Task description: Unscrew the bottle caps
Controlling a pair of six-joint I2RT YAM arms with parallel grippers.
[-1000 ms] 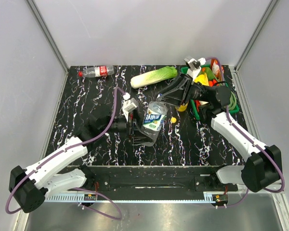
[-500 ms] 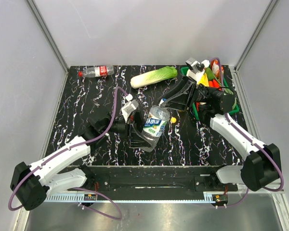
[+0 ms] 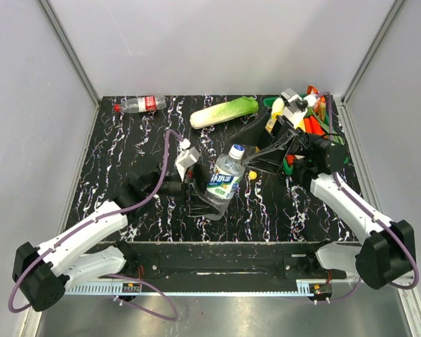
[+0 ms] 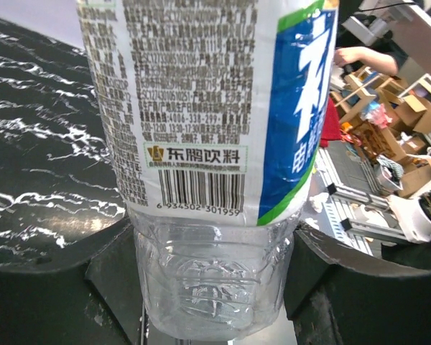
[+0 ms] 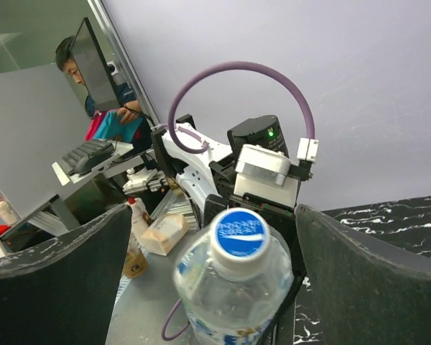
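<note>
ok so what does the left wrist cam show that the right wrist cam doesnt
Only the left wrist view shows the label and barcode on the bottle, and the left fingers clamped on its lower body. Only the right wrist view shows the cap, with the right fingers open on either side, not touching it, and a purple cable behind. Both show the same clear bottle.

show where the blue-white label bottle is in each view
Top external: bottle tilted, centre of picture, base in the left end effector.
Left wrist: bottle fills the frame, base between the fingers.
Right wrist: bottle bottom centre, cap toward the camera.
Shared landmark: black marbled table.
</note>
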